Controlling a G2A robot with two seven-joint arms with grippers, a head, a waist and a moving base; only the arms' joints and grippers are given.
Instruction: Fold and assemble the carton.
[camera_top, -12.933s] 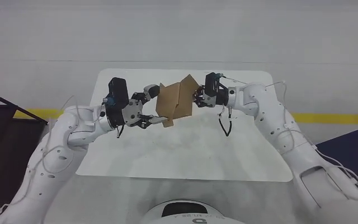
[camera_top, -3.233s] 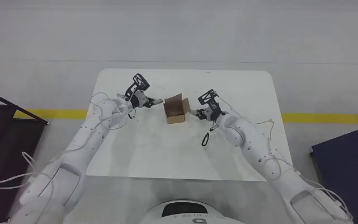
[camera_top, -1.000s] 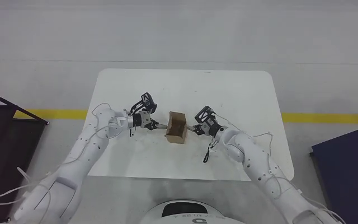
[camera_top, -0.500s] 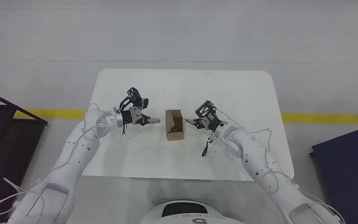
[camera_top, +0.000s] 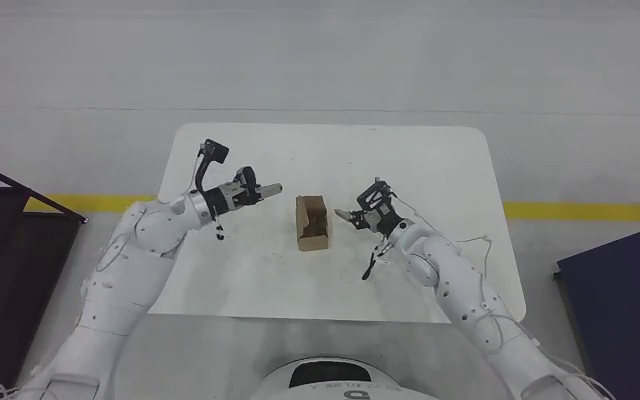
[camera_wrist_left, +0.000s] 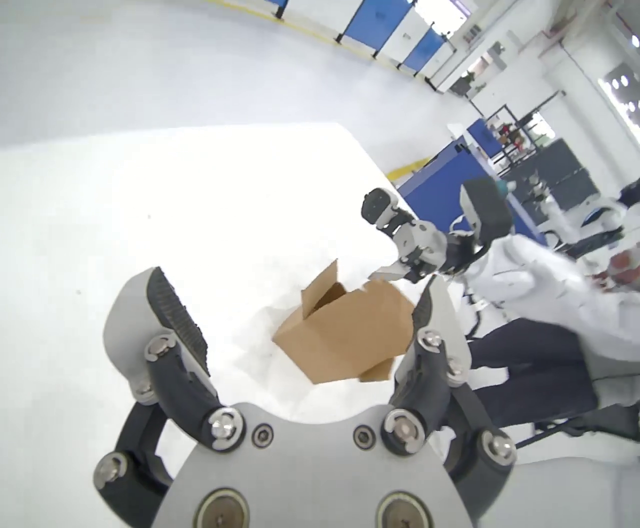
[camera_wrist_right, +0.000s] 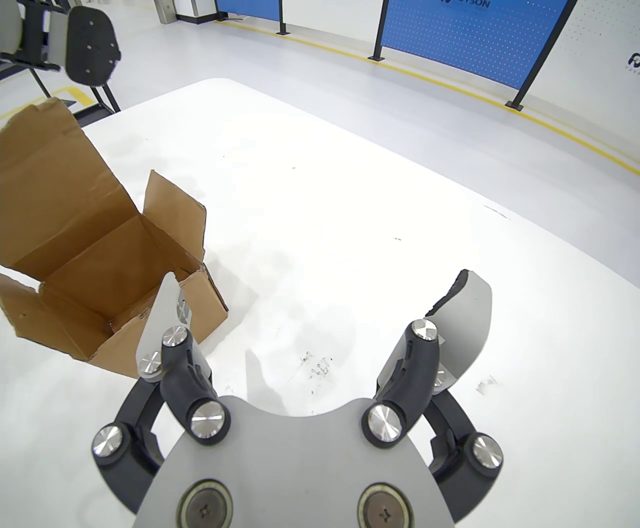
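one white table (camera_top: 420, 160), rounded at the corners, flecked with a few dark scuff marks (camera_wrist_right: 317, 367).

near its middle, one brown carton (camera_top: 312, 222): stands upright, open at the top, flaps raised, one tall flap above the rest. shows faint dark print on an inner flap, too small to read.

two white arms, one to each side of the carton.

on the left, one arm stretched in over the table's left part, wrist turned toward the carton. ends in the left gripper (camera_top: 272, 188), lifted off the table, near the carton but apart from it. two ridged fingers (camera_wrist_left: 172, 320) spread wide, nothing between them.

on the right, one arm bent at the elbow, forearm angled in toward the carton. ends in the right gripper (camera_top: 345, 215), low over the table, just beside the carton's right wall. two fingers likewise spread wide, gripping nothing. touch or gap at the nearer fingertip: unclear.
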